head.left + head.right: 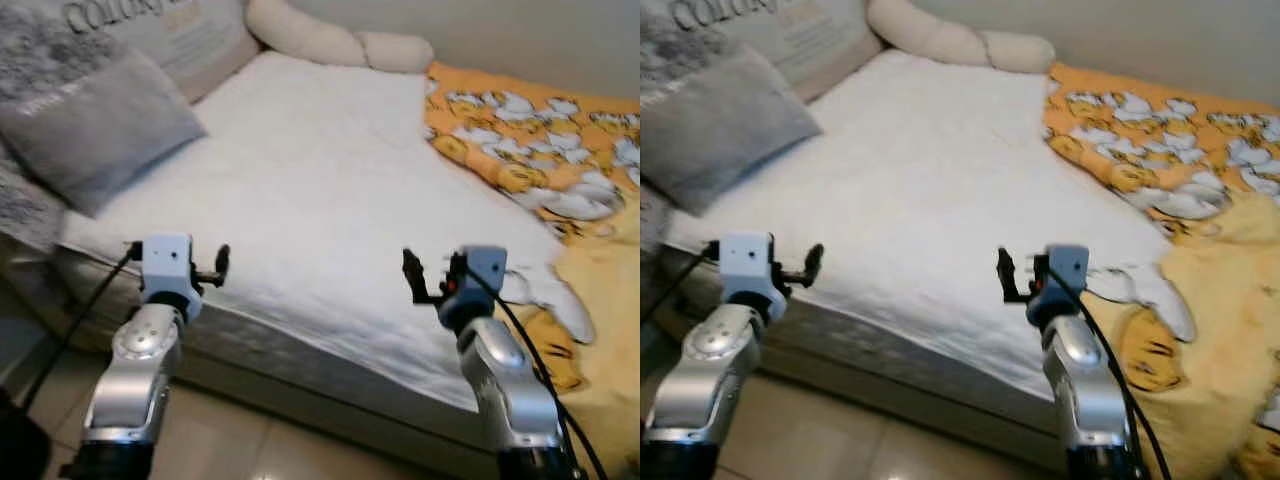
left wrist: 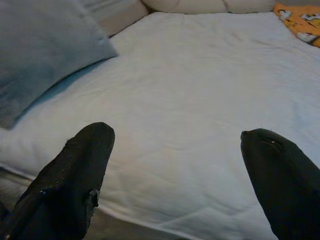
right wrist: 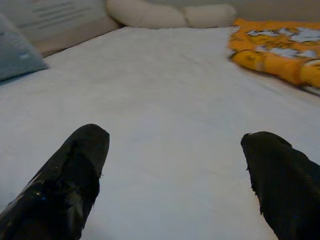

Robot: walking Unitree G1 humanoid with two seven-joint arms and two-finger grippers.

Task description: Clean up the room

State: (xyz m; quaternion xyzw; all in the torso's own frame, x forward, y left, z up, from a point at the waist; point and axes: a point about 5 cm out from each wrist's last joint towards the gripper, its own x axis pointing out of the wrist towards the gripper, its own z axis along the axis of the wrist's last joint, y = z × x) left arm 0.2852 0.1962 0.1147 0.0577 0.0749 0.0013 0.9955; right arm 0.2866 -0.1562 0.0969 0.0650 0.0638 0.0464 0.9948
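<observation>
Evidently little is done: both grippers, left (image 1: 222,265) and right (image 1: 410,272), hover wide and empty at the white quilted mattress's (image 1: 320,190) near edge, the crumpled orange duck-print blanket (image 1: 540,160) unfolded far right.

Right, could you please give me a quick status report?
Left gripper and right gripper open, empty, at bed edge. Orange blanket bunched on white mattress. Nothing blocking.

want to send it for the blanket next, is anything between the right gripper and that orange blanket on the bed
Nothing visible stands in the way. The right gripper, fingers open, hovers over the near edge of the white mattress; the orange blanket lies bunched to its right, with only bare sheet between them.
</observation>
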